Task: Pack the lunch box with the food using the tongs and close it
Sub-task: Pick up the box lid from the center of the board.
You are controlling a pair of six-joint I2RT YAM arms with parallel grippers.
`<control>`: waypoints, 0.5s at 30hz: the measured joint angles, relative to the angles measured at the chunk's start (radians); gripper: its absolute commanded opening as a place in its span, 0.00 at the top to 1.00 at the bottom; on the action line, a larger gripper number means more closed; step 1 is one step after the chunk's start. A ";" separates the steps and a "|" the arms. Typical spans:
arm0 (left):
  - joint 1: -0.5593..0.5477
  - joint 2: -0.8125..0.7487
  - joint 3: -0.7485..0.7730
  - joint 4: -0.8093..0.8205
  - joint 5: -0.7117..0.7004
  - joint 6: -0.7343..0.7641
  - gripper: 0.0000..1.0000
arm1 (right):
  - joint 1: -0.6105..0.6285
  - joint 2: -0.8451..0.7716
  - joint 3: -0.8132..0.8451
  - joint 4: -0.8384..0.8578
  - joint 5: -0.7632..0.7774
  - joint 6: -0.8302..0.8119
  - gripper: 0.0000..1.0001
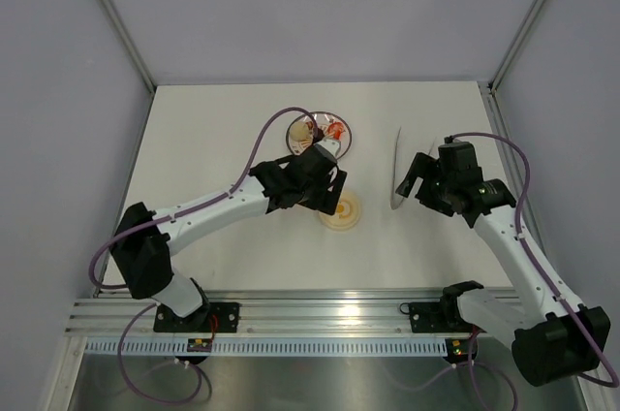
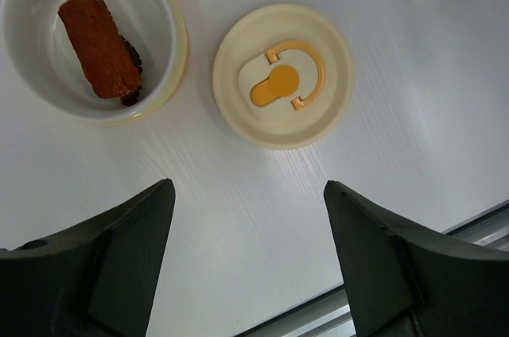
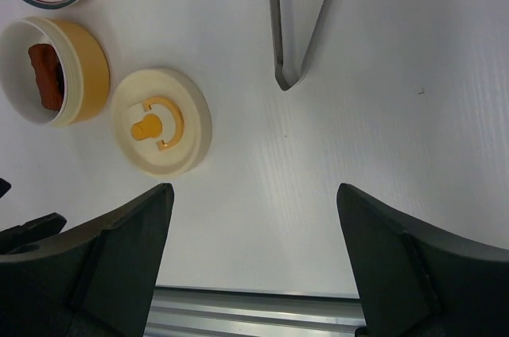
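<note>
The lunch box [image 2: 163, 3] is a cream tub on the table, holding one brown piece of food [image 2: 99, 47]. It also shows in the right wrist view as the lunch box [image 3: 83, 67]; in the top view my left arm hides it. More food [image 1: 334, 129] lies on the patterned plate [image 1: 346, 144]. The tongs [image 1: 398, 167] lie flat on the table, their joined end [image 3: 285, 79] pointing toward the near edge. My left gripper [image 2: 248, 190] hangs open and holds nothing, above the table just short of the tub and lid. My right gripper [image 3: 254, 190] is open and holds nothing, close beside the tongs.
The flat cream lid [image 2: 282, 75] with an orange tab lies right of the tub, also seen as the lid [image 1: 340, 209] and the lid [image 3: 161, 120]. The metal rail [image 3: 262, 313] runs along the near table edge. Grey walls enclose the table.
</note>
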 measured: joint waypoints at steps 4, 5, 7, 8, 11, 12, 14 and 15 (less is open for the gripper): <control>-0.001 0.055 0.010 -0.019 0.025 -0.021 0.26 | 0.028 0.011 0.000 0.005 0.000 -0.005 0.10; -0.001 0.066 0.013 -0.019 0.031 -0.027 0.27 | 0.035 0.013 0.000 0.006 0.000 -0.005 0.12; -0.001 0.081 0.016 -0.019 0.039 -0.036 0.34 | 0.056 0.021 -0.001 0.017 0.000 -0.003 0.17; -0.001 0.086 0.016 -0.018 0.042 -0.043 0.38 | 0.066 0.026 -0.002 0.023 -0.003 -0.002 0.26; 0.002 0.095 0.015 -0.016 0.048 -0.068 0.63 | 0.113 0.064 -0.002 0.060 -0.011 0.008 0.39; 0.005 0.095 0.014 -0.013 0.053 -0.076 0.70 | 0.130 0.084 -0.002 0.077 -0.016 0.013 0.47; 0.013 0.095 0.007 0.007 0.061 -0.096 0.91 | 0.159 0.133 -0.002 0.112 -0.031 0.018 0.56; 0.021 0.095 -0.004 0.024 0.065 -0.109 0.96 | 0.175 0.164 -0.002 0.133 -0.035 0.023 0.59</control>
